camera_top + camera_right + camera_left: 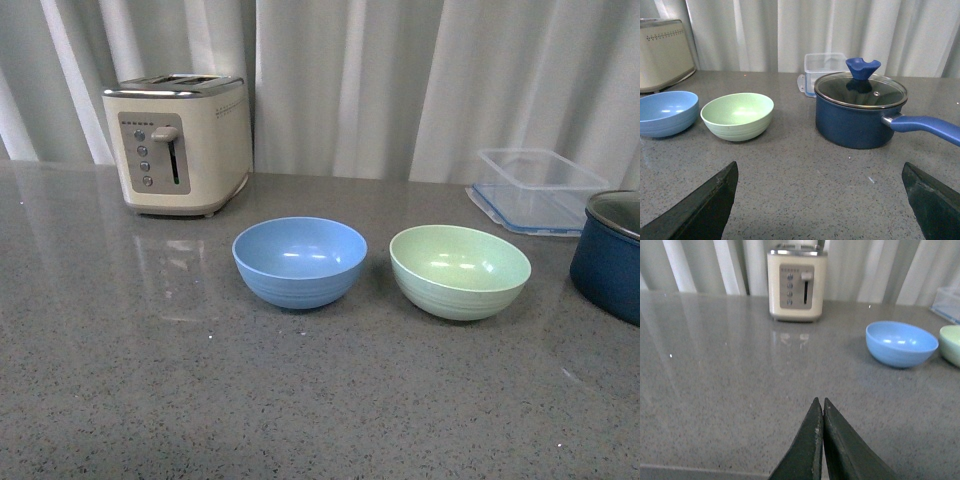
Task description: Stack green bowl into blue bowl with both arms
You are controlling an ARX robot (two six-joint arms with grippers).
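The blue bowl [300,260] sits upright and empty in the middle of the grey counter. The green bowl [459,270] sits upright and empty just to its right, a small gap between them. Neither arm shows in the front view. In the left wrist view my left gripper [820,401] is shut and empty, low over bare counter, well short of the blue bowl [901,343]; the green bowl [951,344] shows at the edge. In the right wrist view my right gripper [820,167] is wide open and empty over the counter, short of the green bowl [737,116] and the blue bowl [666,113].
A cream toaster [179,142] stands at the back left. A clear plastic container [537,188] lies at the back right. A dark navy pot [860,112] with a glass lid and a long blue handle [926,127] stands right of the green bowl. White curtains hang behind.
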